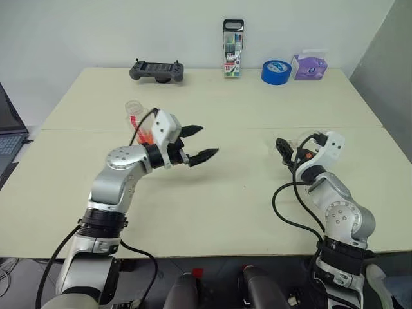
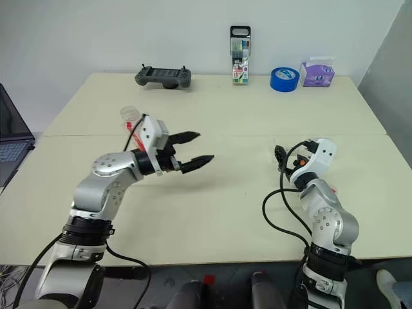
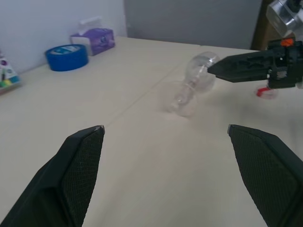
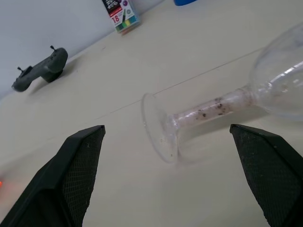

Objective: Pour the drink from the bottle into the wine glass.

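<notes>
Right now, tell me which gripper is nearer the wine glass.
Right. The right gripper sits open right beside the wine glass, which lies on its side; the left gripper hovers open across the table.

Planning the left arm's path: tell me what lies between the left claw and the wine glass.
Bare tabletop, seen in the left wrist view: nothing lies between the open left claw and the wine glass, which lies on its side by the right claw.

clear wine glass [image 4: 222, 106], blue tape roll [image 1: 276, 71], perhaps purple tissue box [image 1: 309, 66]
</notes>
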